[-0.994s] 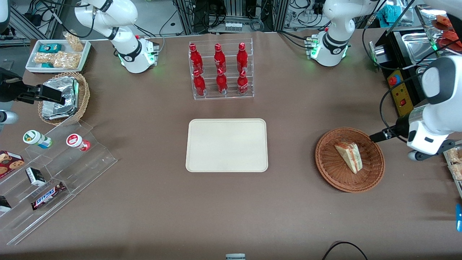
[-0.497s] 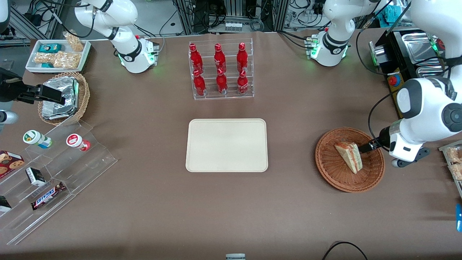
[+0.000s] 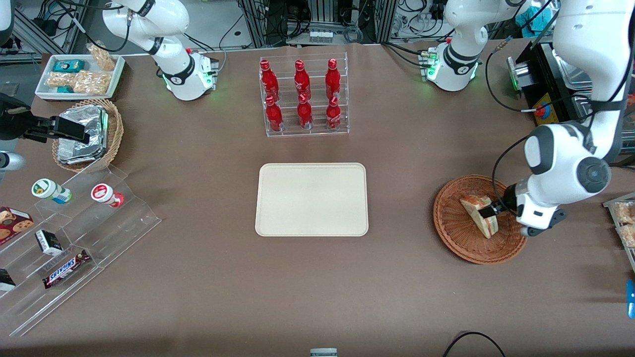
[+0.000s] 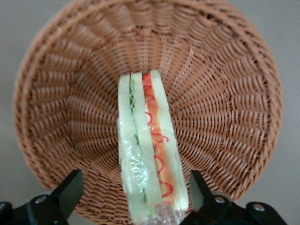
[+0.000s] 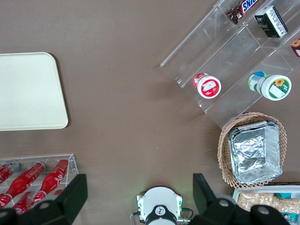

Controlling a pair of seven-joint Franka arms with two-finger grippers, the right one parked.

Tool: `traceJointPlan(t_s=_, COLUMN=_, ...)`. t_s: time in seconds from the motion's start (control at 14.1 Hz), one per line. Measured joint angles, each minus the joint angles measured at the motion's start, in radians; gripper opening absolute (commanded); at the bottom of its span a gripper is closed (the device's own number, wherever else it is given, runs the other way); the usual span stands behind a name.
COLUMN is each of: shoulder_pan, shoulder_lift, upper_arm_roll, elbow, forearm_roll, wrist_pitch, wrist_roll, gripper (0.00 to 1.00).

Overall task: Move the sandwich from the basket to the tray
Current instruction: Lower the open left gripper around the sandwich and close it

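Observation:
The sandwich (image 3: 480, 214), a white bread wedge with red and green filling, lies in the wide reddish-brown basket (image 3: 449, 225) toward the working arm's end of the table. My left gripper (image 3: 488, 210) hangs low over the basket, right at the sandwich. In the left wrist view the gripper (image 4: 134, 183) is open. Its two black fingers (image 4: 69, 188) straddle the wrapped sandwich (image 4: 146, 140), with a gap on each side, above the basket's weave (image 4: 220, 93). The cream tray (image 3: 311, 199) lies bare at the table's middle, also seen as the tray (image 5: 26, 91) in the right wrist view.
A clear rack of red bottles (image 3: 303, 96) stands farther from the camera than the tray. Toward the parked arm's end are a tan basket of foil packets (image 3: 84, 134), a white snack tray (image 3: 79, 74) and a stepped acrylic shelf (image 3: 74, 233). A black control box (image 3: 548, 116) stands near the wicker basket.
The left arm has swung in and lowered. Its gripper went from the basket's rim to directly over the sandwich. The sandwich has not moved.

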Motion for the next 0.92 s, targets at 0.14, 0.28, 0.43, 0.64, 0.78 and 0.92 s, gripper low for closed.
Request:
traceJointPlan(t_s=0.14, shoulder_pan=-0.002, shoulder_lift=0.017, upper_arm_roll=-0.001, elbow=-0.003, forearm_roll=0.0, wrist_pitch=0.0, wrist_roll=-0.028, gripper=1.0)
traceJointPlan(t_s=0.28, shoulder_pan=-0.002, shoulder_lift=0.025, upper_arm_roll=-0.001, elbow=-0.016, forearm_roll=0.0, wrist_pitch=0.007, wrist_roll=-0.037, gripper=1.0)
traceJointPlan(t_s=0.43, shoulder_pan=-0.002, shoulder_lift=0.032, upper_arm_roll=-0.001, elbow=-0.025, forearm_roll=0.0, wrist_pitch=0.019, wrist_roll=-0.04, gripper=0.94)
traceJointPlan(t_s=0.64, shoulder_pan=-0.004, shoulder_lift=0.054, upper_arm_roll=-0.001, elbow=-0.027, forearm_roll=0.0, wrist_pitch=0.034, wrist_roll=-0.05, gripper=0.51)
traceJointPlan(t_s=0.78, shoulder_pan=-0.008, shoulder_lift=0.062, upper_arm_roll=-0.001, elbow=-0.027, forearm_roll=0.0, wrist_pitch=0.041, wrist_roll=-0.054, gripper=0.34)
traceJointPlan(t_s=0.92, shoulder_pan=-0.01, shoulder_lift=0.061, upper_arm_roll=-0.001, elbow=-0.024, forearm_roll=0.0, wrist_pitch=0.043, wrist_roll=-0.058, gripper=0.26)
